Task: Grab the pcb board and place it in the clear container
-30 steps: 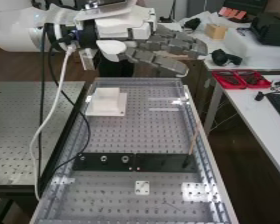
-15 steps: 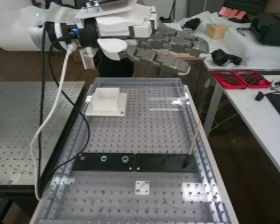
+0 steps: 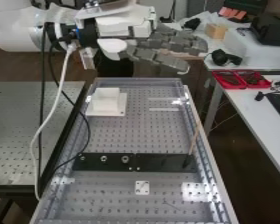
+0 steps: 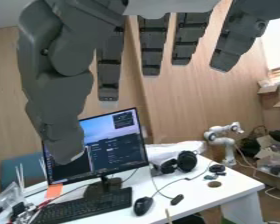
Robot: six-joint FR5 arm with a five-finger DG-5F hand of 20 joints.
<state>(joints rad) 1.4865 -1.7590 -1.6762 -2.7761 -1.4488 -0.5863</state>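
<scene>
Almost nothing has changed: against the two earlier high views, the dark grey robot hand (image 3: 180,44) keeps nearly the same place, so the task seems to be still before the grasp. Its fingers are straight and apart, with the thumb away from them, and they hold nothing. On the perforated metal bench (image 3: 144,132), taking its far end as twelve o'clock, the hand is above and past twelve. Which piece is the pcb board, one cannot say surely; perhaps it is the small white square plate with holes (image 3: 142,188), lying at six o'clock. The clear container also cannot be named with certainty. Counted, there is one such small plate, one white block on a square base (image 3: 106,100) at eleven, and two flat dark plates, one at eight (image 3: 104,166) and one at five (image 3: 165,162). One thin wooden stick (image 3: 194,141) leans at three, and two red trays (image 3: 229,87) lie off the bench towards two. The wrist view gives one black monitor (image 4: 117,142), one black keyboard (image 4: 91,205) and one black mouse (image 4: 142,205).
</scene>
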